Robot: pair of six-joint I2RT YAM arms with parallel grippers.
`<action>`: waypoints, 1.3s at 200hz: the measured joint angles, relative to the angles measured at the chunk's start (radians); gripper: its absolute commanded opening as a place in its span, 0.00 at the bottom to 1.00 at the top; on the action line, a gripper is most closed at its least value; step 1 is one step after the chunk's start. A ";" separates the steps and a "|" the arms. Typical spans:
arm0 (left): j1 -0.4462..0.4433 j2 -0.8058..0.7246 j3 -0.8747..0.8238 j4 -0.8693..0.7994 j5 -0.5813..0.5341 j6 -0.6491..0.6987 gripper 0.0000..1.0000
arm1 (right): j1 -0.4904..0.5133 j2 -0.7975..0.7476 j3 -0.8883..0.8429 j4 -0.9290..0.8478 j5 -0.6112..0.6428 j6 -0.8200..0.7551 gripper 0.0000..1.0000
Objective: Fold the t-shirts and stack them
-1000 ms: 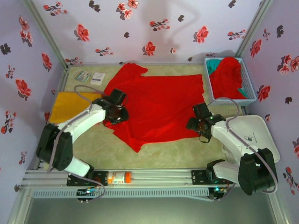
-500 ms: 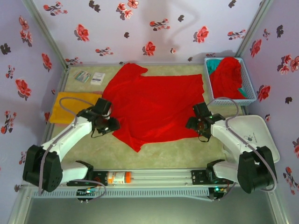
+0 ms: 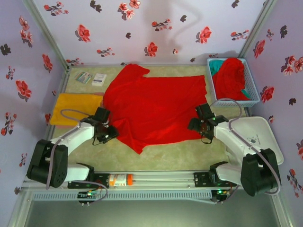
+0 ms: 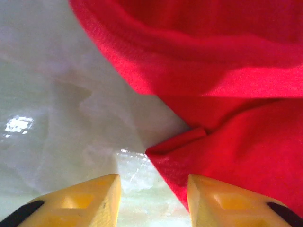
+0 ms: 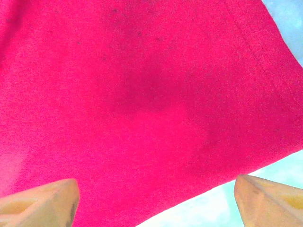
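Left tool (image 4: 154, 191) hangs with its fingers apart just off the near-left edge of the red shirt (image 3: 156, 104), nothing clamped. I've got my right tool (image 5: 154, 201) spread wide too, low over that shirt's right hem. It lies open on the bench (image 3: 156, 153). Yellow shirt (image 3: 75, 108) sits folded at left; a second red shirt (image 3: 232, 78) heaps over the teal shirt (image 3: 217, 65) in the basket (image 3: 236, 102).
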 measured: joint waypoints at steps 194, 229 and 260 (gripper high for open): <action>0.001 0.014 0.043 0.057 0.014 -0.012 0.00 | -0.010 -0.001 -0.014 0.000 0.000 0.000 0.85; -0.010 -0.131 0.039 -0.053 0.011 -0.018 0.00 | -0.012 -0.002 -0.015 0.000 0.000 0.000 0.85; -0.029 -0.315 0.019 -0.200 0.010 -0.052 0.00 | -0.015 -0.002 -0.015 0.000 0.000 -0.001 0.85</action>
